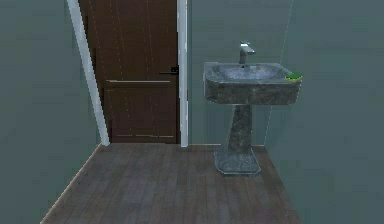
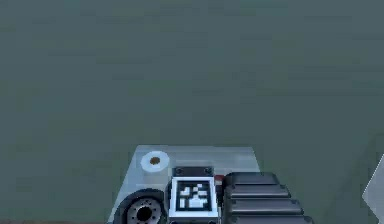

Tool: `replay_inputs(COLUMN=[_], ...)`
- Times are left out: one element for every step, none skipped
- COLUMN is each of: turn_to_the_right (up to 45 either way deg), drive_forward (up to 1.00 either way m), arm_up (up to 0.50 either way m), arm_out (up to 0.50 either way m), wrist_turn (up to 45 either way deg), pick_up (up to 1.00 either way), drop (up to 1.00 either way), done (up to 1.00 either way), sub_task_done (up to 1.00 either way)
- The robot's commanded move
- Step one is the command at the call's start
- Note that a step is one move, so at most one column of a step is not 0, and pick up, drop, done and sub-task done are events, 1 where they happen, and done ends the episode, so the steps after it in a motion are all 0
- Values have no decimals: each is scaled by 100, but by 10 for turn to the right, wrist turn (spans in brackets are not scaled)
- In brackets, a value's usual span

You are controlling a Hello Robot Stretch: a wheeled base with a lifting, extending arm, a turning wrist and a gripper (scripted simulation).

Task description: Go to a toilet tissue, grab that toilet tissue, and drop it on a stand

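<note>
As arm (image 2: 256,196) lies low — roll (image 2: 155,160) near, upright

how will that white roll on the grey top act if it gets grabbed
The white roll looks like soft wound paper, so it is probably light and may squash under a grip. It stands on its flat end on the grey top, hole upward, so it likely won't roll unless tipped onto its side.
</note>
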Motion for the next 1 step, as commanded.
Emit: replay_inputs(turn_to_the_right=[0], drive_forward=[0], arm_up=[0], arm_out=[20], wrist_turn=[0], pick_up=[0], drop=[0], done=[0], sub_task_done=[0])
